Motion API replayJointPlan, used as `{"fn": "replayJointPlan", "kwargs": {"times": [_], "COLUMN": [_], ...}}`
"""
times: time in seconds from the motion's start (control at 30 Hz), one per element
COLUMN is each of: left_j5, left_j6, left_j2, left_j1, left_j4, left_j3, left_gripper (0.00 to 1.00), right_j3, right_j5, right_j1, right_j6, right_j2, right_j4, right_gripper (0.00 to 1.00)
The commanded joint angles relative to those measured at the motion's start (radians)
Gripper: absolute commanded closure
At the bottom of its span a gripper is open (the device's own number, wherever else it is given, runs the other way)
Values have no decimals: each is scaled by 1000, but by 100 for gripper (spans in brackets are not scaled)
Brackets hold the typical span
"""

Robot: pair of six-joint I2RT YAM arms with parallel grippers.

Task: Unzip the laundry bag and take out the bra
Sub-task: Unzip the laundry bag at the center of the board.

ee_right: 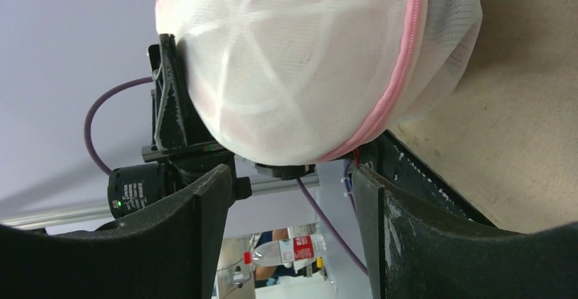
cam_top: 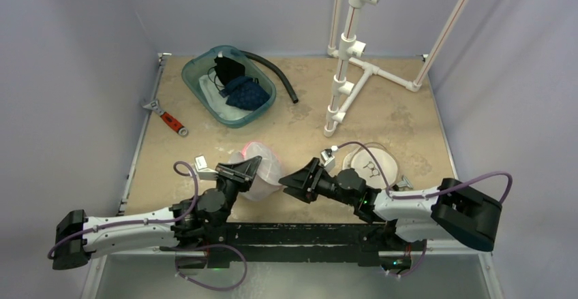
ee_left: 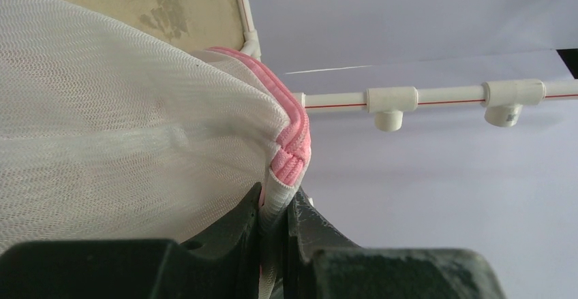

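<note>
The laundry bag (cam_top: 264,173) is a domed white mesh pouch with pink zipper trim (ee_left: 293,149). It hangs just above the table's near middle. My left gripper (ee_left: 276,200) is shut on a white-and-pink fold of the bag's seam, at the bag's left side (cam_top: 253,165). My right gripper (cam_top: 286,182) is open just right of the bag. In the right wrist view the bag (ee_right: 300,60) sits beyond the right gripper (ee_right: 293,176), with nothing between the fingers. I cannot make out the bra inside the mesh. A beige rounded thing (cam_top: 371,166) lies behind the right arm; I cannot tell whether it is the bra.
A teal tub (cam_top: 198,88) holding dark clothes stands at the back left, with a black hose (cam_top: 276,74) curving beside it. A white pipe rack (cam_top: 347,60) rises at the back right. A red-handled wrench (cam_top: 167,116) lies near the left edge.
</note>
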Motion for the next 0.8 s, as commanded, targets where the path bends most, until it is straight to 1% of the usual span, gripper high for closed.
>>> {"fn": "replayJointPlan", "kwargs": {"times": [0.0, 0.13, 0.2, 0.23, 0.27, 0.3, 0.4, 0.43, 0.47, 0.5, 0.53, 0.57, 0.6, 0.63, 0.67, 0.73, 0.77], "left_j5": [14, 32, 39, 42, 45, 49, 62, 63, 70, 78, 88, 102, 116, 131, 148, 176, 185], "left_j6": [59, 63, 68, 70, 74, 75, 69, 64, 57, 40, 18, 4, -6, -7, -11, -28, -26], "left_j2": [1, 9, 12, 13, 13, 11, 5, 1, -2, -4, -6, -10, -15, -29, -44, -79, -100], "left_j1": [-5, -5, -5, -5, -5, -5, -6, -5, -6, -5, -5, -5, -5, -5, -6, -5, -5], "left_j4": [102, 130, 141, 144, 145, 143, 107, 77, 32, -36, -118, -210, -314, -452, -557, -749, -830], "left_j3": [34, 23, 21, 21, 21, 22, 30, 40, 53, 74, 104, 134, 170, 209, 244, 306, 331], "left_gripper": [100, 100, 100, 100, 100, 100, 100, 100, 95, 83, 67, 55, 44, 37, 33, 28, 27], "right_j3": [39, 63, 66, 64, 63, 60, 62, 67, 70, 73, 78, 86, 103, 134, 156, 191, 201], "right_j5": [37, 30, 39, 51, 56, 58, 78, 79, 73, 65, 65, 73, 82, 86, 84, 37, -19], "right_j1": [8, 6, 7, 8, 7, 8, 6, 7, 7, 6, 6, 4, -4, -14, -28, -82, -123], "right_j6": [26, 45, 53, 56, 56, 53, 29, 13, -5, -24, -41, -74, -123, -178, -244, -387, -445], "right_j2": [25, 93, 122, 128, 134, 133, 111, 99, 82, 58, 22, -24, -81, -138, -191, -283, -318], "right_j4": [69, 121, 146, 152, 158, 168, 154, 140, 102, 61, -9, -100, -204, -326, -431, -601, -658], "right_gripper": [31, 32, 35, 38, 43, 50, 77, 88, 97, 100, 100, 100, 100, 100, 100, 100, 100]}}
